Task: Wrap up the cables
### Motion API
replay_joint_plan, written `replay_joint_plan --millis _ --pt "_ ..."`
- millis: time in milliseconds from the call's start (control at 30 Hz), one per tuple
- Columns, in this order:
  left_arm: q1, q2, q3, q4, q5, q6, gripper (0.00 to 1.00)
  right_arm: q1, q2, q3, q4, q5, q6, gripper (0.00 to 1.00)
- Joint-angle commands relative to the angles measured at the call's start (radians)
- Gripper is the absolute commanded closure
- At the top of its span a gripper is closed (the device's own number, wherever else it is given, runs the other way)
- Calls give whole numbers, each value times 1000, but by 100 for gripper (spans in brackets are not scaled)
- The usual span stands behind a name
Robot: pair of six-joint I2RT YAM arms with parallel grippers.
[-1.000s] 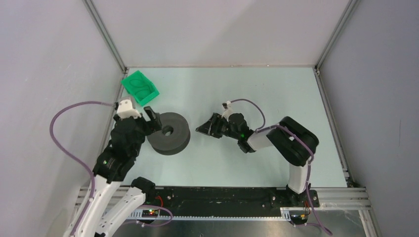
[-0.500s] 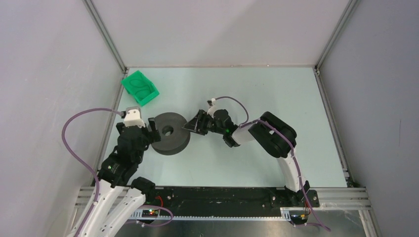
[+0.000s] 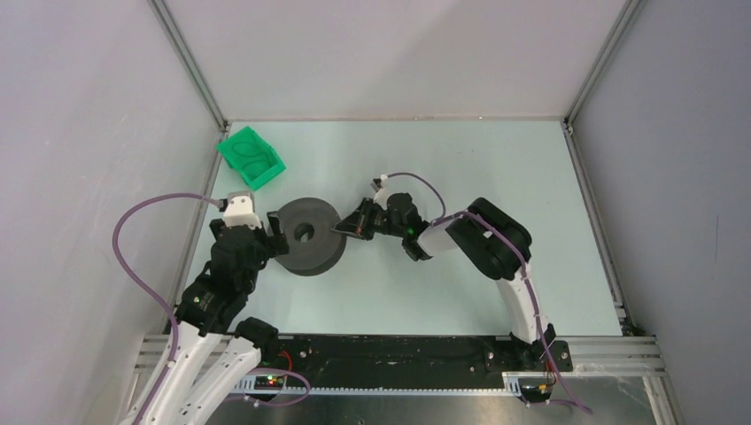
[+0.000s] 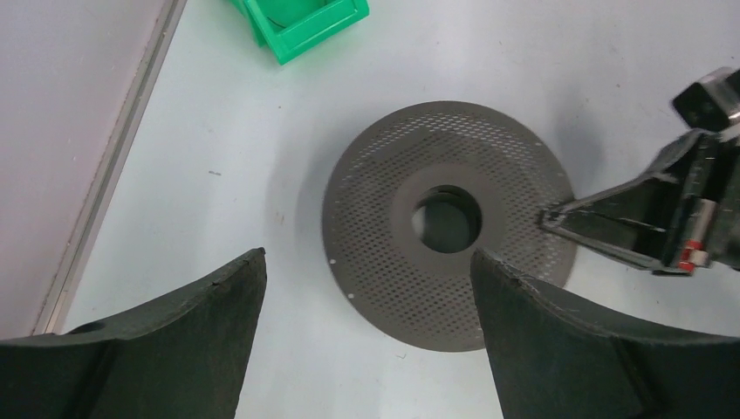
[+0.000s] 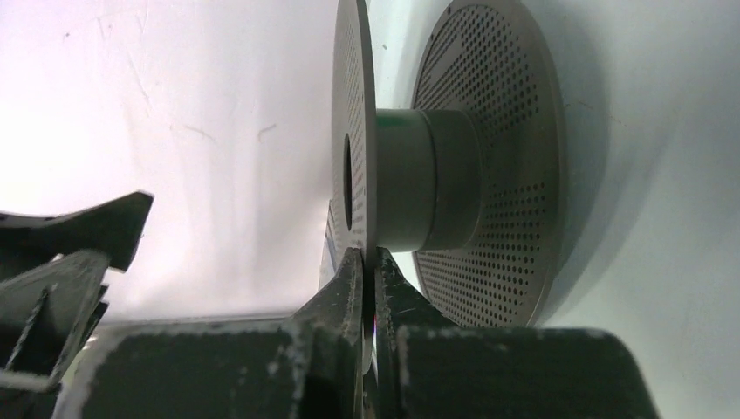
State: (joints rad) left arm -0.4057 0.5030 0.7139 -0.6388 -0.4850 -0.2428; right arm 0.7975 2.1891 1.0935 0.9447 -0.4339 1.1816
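Note:
A grey spool (image 3: 305, 235) with perforated flanges lies flat on the table. My right gripper (image 3: 341, 230) reaches in from the right and is shut on the rim of its upper flange (image 5: 353, 131). In the right wrist view the thin flange edge is pinched between the two fingertips of my right gripper (image 5: 367, 262), with the hub (image 5: 428, 179) and lower flange (image 5: 497, 157) beyond. My left gripper (image 4: 366, 257) hovers open over the spool's (image 4: 447, 218) near-left edge and holds nothing. Thin dark cables (image 3: 251, 156) curl inside the green bin (image 3: 270, 173).
The green bin (image 4: 305, 22) stands at the table's far left corner, beside the aluminium frame rail (image 3: 190, 75). Grey walls close in the left, back and right sides. Purple hoses (image 3: 124, 257) loop off both arms.
My right gripper slid left to the spool and shut on its upper flange rim. My left arm drew back toward the near edge, staying open.

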Motion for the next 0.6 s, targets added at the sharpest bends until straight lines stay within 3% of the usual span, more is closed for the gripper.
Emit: replay_joint_plan --millis 0,67,100,333,500,567 --pt "-2 -4 8 24 9 15 10 -59 -170 -99 -33 -26 -124 100" --pt "-1 -4 8 24 7 12 11 -76 -291 -157 -149 11 -219 100" --pt "-1 -4 8 23 7 8 12 -78 -381 -176 -294 37 -262 100" --pt "1 26 91 7 -36 -81 13 45 -819 -166 -933 569 -758 100" --pt "37 209 221 15 -75 -96 13 182 -942 -159 -1093 900 -897 100" --pt "102 279 282 16 -2 -119 13 223 -961 -155 -1131 984 -924 100"
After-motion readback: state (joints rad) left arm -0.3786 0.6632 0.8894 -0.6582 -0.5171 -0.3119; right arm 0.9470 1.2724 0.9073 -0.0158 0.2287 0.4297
